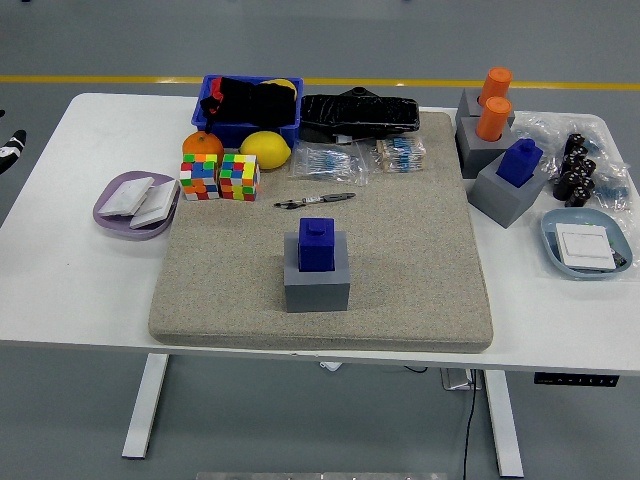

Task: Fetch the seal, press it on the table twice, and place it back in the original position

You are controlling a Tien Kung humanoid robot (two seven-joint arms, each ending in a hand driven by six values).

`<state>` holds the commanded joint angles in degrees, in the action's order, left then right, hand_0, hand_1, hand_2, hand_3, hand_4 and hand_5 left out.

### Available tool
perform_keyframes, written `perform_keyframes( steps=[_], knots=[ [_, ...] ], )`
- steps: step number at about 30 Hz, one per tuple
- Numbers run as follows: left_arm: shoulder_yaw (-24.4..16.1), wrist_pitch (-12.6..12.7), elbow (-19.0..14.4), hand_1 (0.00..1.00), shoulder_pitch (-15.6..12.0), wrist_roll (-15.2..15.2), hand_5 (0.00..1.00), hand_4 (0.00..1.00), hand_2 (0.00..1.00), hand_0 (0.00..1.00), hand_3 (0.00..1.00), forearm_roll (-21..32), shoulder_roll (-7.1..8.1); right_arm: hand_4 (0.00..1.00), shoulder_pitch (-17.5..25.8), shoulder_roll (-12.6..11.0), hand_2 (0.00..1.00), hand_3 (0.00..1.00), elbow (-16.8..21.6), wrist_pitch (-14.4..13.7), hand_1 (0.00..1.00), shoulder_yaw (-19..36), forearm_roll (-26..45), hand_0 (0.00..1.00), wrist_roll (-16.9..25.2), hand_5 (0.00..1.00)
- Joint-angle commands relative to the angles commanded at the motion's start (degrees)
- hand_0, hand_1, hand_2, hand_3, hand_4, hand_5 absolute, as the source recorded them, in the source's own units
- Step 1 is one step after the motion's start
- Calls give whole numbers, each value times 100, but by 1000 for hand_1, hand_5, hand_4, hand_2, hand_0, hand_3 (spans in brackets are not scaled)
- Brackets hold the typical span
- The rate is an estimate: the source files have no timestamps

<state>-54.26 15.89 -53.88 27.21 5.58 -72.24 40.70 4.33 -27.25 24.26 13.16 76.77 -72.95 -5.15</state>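
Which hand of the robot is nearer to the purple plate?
Left. The left hand shows at the picture's left edge, left of the purple plate; the right hand is out of view.

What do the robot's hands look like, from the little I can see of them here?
Only a sliver shows. At the picture's far left edge the left hand appears as a small black piece with white markings, too cropped to make out fingers, cables or shape. The right hand is not in view at all.
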Motion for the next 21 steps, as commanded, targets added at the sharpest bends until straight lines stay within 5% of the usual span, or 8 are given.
perform_keyframes(
  steps=[21],
  knots=[
    [-69, 6, -72, 998, -9, 22, 932, 601, 965, 998, 952, 26, 11, 841, -28, 4, 673, 670, 9, -25, 704, 21, -39, 793, -6, 516]
  ],
)
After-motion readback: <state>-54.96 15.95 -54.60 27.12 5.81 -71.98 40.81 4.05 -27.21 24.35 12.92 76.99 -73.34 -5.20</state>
